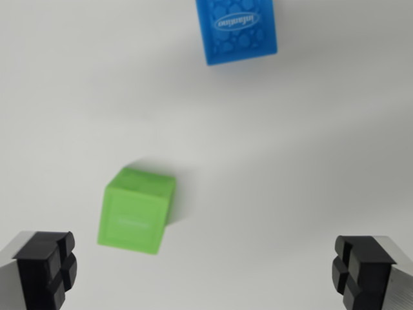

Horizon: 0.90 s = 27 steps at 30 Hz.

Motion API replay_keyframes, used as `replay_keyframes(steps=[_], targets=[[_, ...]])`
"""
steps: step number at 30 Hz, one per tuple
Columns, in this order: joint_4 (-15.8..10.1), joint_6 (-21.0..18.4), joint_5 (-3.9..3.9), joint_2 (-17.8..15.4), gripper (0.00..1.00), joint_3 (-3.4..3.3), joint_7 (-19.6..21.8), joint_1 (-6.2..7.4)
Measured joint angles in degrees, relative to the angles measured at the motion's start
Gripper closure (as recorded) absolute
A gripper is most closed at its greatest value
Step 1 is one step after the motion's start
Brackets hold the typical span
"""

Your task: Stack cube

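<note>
White tabletop (310, 161): gripper (205, 268) wide open and empty, green cube (135, 210) off-centre toward 10 o'clock of it, skewed to the jaws, blue cube (237, 29) at 12.

**Plain white surface under soft light**

A smooth, matte white tabletop (284, 168) fills the whole wrist view. It carries no seams, marks or texture. The light is soft and diffuse, brightest toward the upper left, and fades to a faint grey toward the lower right. No wall, floor, window or furniture shows anywhere.
</note>
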Motion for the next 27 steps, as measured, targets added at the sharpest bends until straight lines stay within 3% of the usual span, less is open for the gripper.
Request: replay_keyframes(steps=[13,27], targets=[[-1.39,3.92,-0.18,3.32,0.0,0.62,9.07,3.72],[-1.73,8.0,-0.19,7.93,0.0,0.79,18.74,8.37]])
